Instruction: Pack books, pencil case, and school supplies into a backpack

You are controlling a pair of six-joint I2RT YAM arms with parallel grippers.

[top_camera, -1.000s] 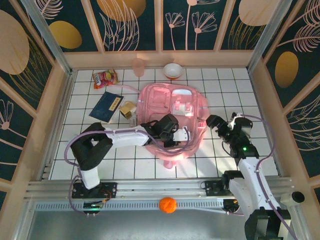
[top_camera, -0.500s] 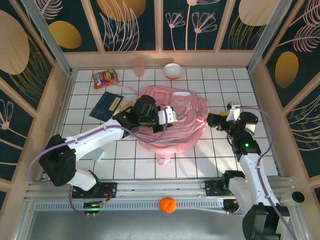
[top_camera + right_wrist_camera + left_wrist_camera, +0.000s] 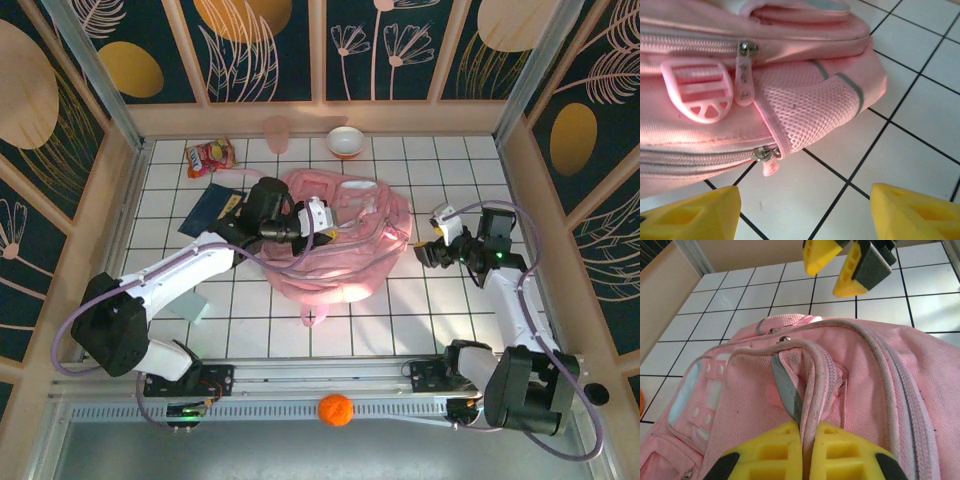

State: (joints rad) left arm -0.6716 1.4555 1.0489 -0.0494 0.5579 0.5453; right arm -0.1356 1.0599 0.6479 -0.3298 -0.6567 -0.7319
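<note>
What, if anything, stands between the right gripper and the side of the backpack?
Nothing visible does. The right gripper has its jaws open and faces the mesh side pocket of the backpack. In the right wrist view, just bare white tile of the table lies between its fingers and the pocket.

So we're seeing the left gripper (image 3: 330,220) holding up part of the pink backpack (image 3: 350,270), and the right gripper (image 3: 425,250) is hanging just beside its right edge. The book (image 3: 205,210) is lying flat off to its left.
</note>
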